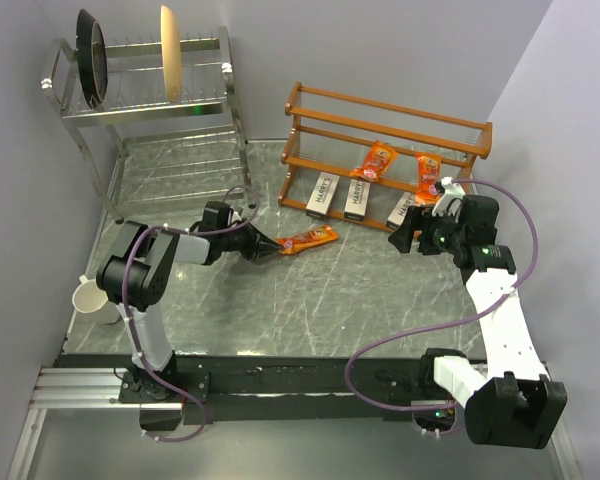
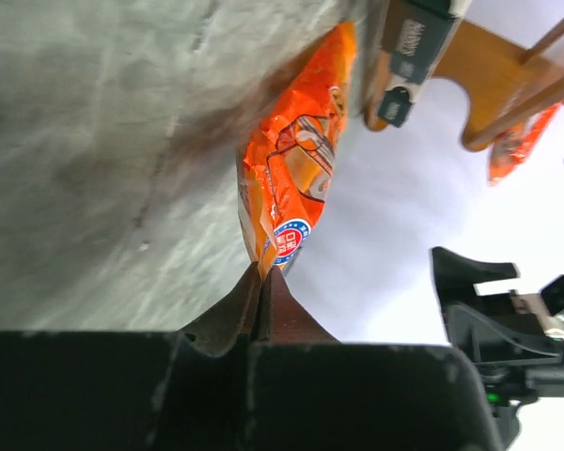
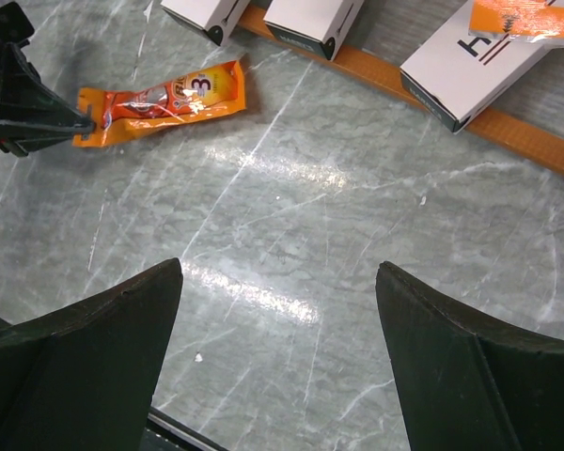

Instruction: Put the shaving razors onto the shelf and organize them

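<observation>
1. black fingers [image 2: 235, 315] of the left end effector [image 2: 261, 287] sit closest to the lens, clenched on the sealed tail of a flat glossy orange razor pack [image 2: 296, 178].
2. that pack is out on the grey veined marble counter [image 1: 330, 310], in front of the low orange-brown wooden shelf [image 1: 380, 112] and apart from it. whether it rests on the stone or hangs just above, i cannot tell.
3. three long pale-grey harry's boxes [image 1: 323, 193] lean side by side on the shelf's lowest rail, with two more orange packs [image 1: 373, 160] lying above them.
4. the grip is at the very edge, so the pack will likely droop and swing (thin film, no stiffness). lift it clear, carry it slowly, and aim for the free stretch of rail at the left, beside its orange fellows, passing under the upper rails.
5. the right end effector [image 1: 412, 235] hovers near the shelf's right end, released, its fingers spread wide with nothing between. it crowds that side, so a leftward approach looks safer.
6. a tall shiny steel wire dish rack [image 1: 170, 110] stands rear-left, near the shelf's left end, and a wide swing could clip it. a small white funnel-shaped cup [image 1: 88, 297] sits by the left arm, out of the path.
</observation>
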